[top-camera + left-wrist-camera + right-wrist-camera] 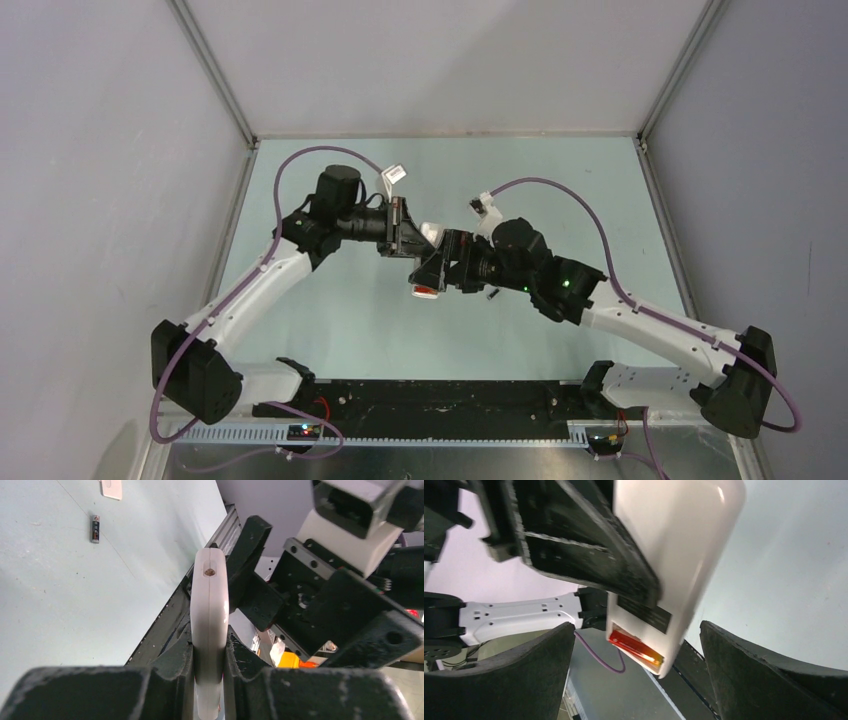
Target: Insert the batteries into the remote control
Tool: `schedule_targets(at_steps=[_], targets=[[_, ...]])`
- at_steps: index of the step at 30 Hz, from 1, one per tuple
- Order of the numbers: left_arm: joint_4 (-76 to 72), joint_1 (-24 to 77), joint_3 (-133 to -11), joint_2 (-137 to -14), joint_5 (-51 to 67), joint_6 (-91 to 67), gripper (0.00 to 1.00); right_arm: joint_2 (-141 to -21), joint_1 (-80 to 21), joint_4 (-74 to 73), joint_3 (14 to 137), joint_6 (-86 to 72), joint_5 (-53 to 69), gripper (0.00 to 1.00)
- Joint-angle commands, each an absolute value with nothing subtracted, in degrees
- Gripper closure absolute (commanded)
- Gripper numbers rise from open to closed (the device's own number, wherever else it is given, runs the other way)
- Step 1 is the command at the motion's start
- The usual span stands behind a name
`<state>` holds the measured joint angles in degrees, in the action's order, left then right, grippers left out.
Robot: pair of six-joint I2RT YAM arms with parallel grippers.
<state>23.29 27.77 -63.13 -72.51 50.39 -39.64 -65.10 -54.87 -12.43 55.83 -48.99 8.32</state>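
A pale blue-green table [400, 330] lay boxed in by grey walls [100, 150] at 9, 12 and 3 o'clock, with a black rail [440, 400] along its 6 o'clock edge. In the overhead view the two arms met at mid-table. Bare surface lay open toward 12 o'clock and toward 6 o'clock between their forearms.

The left gripper [209, 655] was clamped on the remote control [684, 545], lifted off the table, one finger flat on each broad face. From above, its long axis ran roughly 12 to 6 o'clock. In the left wrist view it showed edge-on, a thin white slab with its rounded end toward 12 o'clock.

The right gripper [635, 626] stood wide apart, its fingers flanking the remote's 6 o'clock end with a gap on each side. That end showed a white back with a black label and an uncovered bay with the orange-red battery [635, 649] seated crosswise.

The dark battery [95, 528] lay on the table, at about 3 o'clock from that end in the overhead view. A small white cover piece [111, 488] lay near it.
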Motion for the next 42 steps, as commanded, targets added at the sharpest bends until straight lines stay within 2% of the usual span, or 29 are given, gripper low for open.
schedule_targets(at_steps=[1,15,18,19,26,38,40,42], targets=[[22.55,28.38,-64.14,-72.58,52.18,-40.02,1.00,-62.43,-54.55,-7.28,56.43,-48.66,7.56,0.00],[22.54,28.30,-65.48,-72.23,51.85,-40.33,1.00,-61.49,-54.41,-9.82,52.34,-48.93,8.31,0.02],[22.54,28.30,-65.48,-72.23,52.08,-40.42,1.00,-61.28,-54.40,-8.60,51.13,-48.95,8.89,0.07],[22.52,28.30,-65.43,-72.32,52.09,-40.39,1.00,-61.36,-54.47,-7.74,51.00,-48.70,9.26,0.12],[22.58,28.31,-65.48,-72.43,52.06,-40.51,1.00,-61.52,-54.05,-6.79,50.43,-48.71,10.00,0.29],[22.54,28.30,-67.23,-72.57,53.73,-42.20,1.00,-62.19,-54.01,-4.31,49.41,-46.66,10.23,0.47],[22.58,28.30,-67.38,-72.55,53.74,-42.34,1.00,-62.42,-54.19,-4.05,49.32,-46.31,10.11,0.47],[22.58,28.34,-67.34,-72.60,53.67,-42.29,1.00,-62.39,-54.34,-3.69,49.24,-46.35,10.21,0.43]])
